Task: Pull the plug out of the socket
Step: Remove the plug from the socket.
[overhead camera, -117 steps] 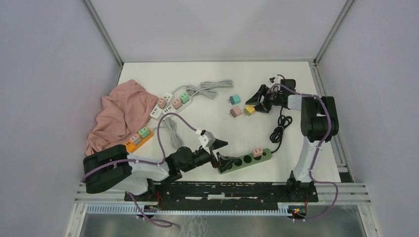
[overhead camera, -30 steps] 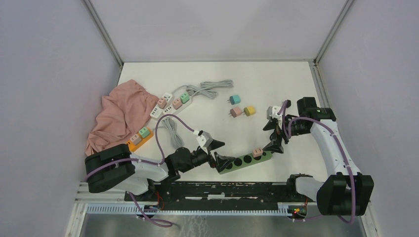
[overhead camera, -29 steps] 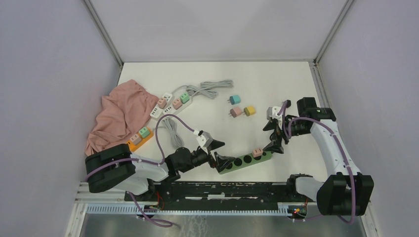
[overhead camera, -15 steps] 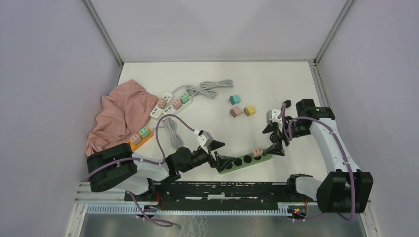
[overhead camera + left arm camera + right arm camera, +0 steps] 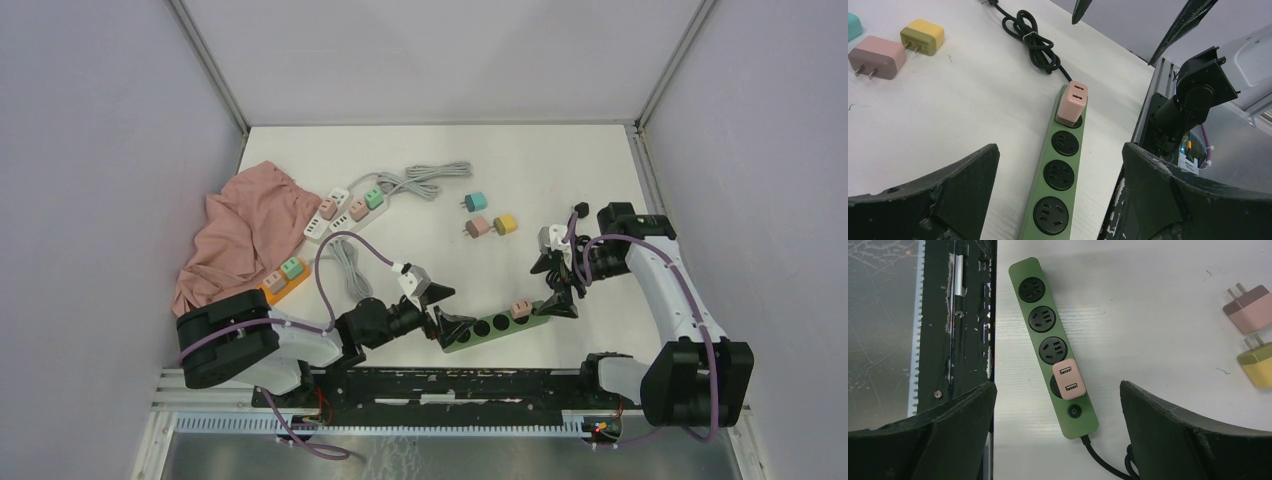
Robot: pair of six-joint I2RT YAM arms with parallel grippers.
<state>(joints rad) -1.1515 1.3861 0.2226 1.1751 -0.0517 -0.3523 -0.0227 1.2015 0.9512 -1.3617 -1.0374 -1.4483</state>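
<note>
A green power strip (image 5: 497, 324) lies near the table's front edge with a pink plug (image 5: 520, 308) seated in its socket nearest the switch. The strip (image 5: 1060, 175) and plug (image 5: 1072, 101) show in the left wrist view, and the strip (image 5: 1040, 320) and plug (image 5: 1067, 380) in the right wrist view. My left gripper (image 5: 447, 309) is open, its jaws hovering well above the strip's free end. My right gripper (image 5: 555, 285) is open, hovering just above and right of the pink plug, not touching it.
A black cord (image 5: 567, 262) coils from the strip's right end. Loose pink (image 5: 478, 227), yellow (image 5: 505, 224) and teal (image 5: 476, 202) plugs lie behind. A white strip (image 5: 343, 208), an orange strip (image 5: 280, 282) and a pink cloth (image 5: 240, 228) sit at left.
My right arm swung from the loose plugs at the back down toward the green strip and now hovers over the pink plug. My left gripper has stayed at the strip's free end.
</note>
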